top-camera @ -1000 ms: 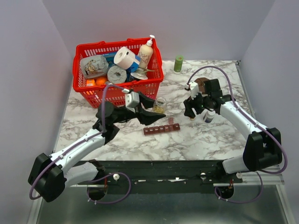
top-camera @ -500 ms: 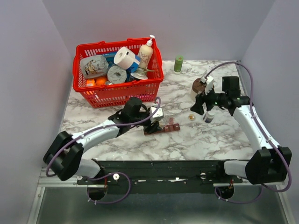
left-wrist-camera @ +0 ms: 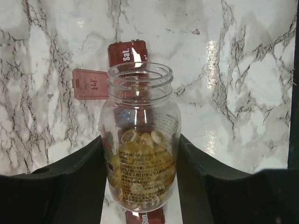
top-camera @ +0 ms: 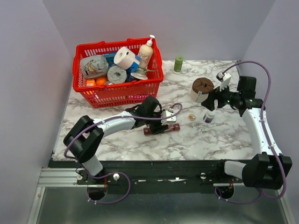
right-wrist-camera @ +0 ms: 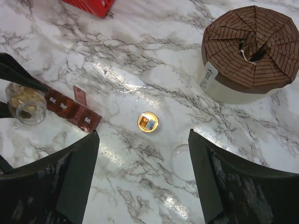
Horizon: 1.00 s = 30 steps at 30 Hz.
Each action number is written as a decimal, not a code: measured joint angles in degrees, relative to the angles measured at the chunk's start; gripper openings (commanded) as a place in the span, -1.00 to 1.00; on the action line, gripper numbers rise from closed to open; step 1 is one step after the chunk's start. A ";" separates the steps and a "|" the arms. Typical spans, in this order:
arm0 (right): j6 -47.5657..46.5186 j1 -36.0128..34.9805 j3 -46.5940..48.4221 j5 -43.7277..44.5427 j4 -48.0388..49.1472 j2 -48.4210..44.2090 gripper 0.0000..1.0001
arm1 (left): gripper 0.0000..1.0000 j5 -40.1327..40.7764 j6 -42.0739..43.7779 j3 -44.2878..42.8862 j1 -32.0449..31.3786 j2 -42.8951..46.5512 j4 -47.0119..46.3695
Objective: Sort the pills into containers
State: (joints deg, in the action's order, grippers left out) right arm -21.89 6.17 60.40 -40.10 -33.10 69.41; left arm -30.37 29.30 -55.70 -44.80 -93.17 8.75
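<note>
My left gripper (left-wrist-camera: 140, 139) is shut on a clear uncapped bottle (left-wrist-camera: 139, 116) that holds several yellowish pills (left-wrist-camera: 140, 156). The bottle hangs just over the containers (left-wrist-camera: 128, 52), a maroon strip of joined compartments; one lid (left-wrist-camera: 90, 84) stands open and the strip's middle is hidden behind the bottle. From above, the left gripper (top-camera: 164, 119) sits over the strip (top-camera: 161, 129) at mid-table. My right gripper (right-wrist-camera: 144, 135) is open with nothing in it, high above a small yellow cap (right-wrist-camera: 147, 122). It hovers at the right (top-camera: 212, 100), apart from the strip (right-wrist-camera: 70, 109).
A tub with a brown pleated lid (top-camera: 202, 89) stands at the right, and a dark white-capped bottle (top-camera: 209, 115) stands in front of it. A red basket (top-camera: 117, 91) of goods fills the back left. A green cylinder (top-camera: 178, 63) stands at the back.
My left arm has moved lower, bringing the bottle over the strip. My right arm has pulled back to the right and opened a little wider, uncovering the brown-lidded tub.
</note>
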 measured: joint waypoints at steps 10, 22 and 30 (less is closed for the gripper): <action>0.42 4.68 -0.04 -0.02 0.02 0.11 0.72 | -1.00 5.57 1.99 -5.88 -1.92 -5.77 8.11; 0.15 5.57 -0.26 -0.74 -0.04 0.11 0.72 | -1.00 13.53 2.60 -12.92 -5.14 -8.79 19.30; -0.26 5.57 -0.35 -1.42 -0.13 0.13 0.72 | -1.00 18.93 2.40 -18.78 -6.84 -11.32 25.75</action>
State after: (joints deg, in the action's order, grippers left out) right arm -22.15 11.75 60.05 -41.52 -33.23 69.54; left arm -11.44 31.70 -74.48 -51.64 -104.49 34.50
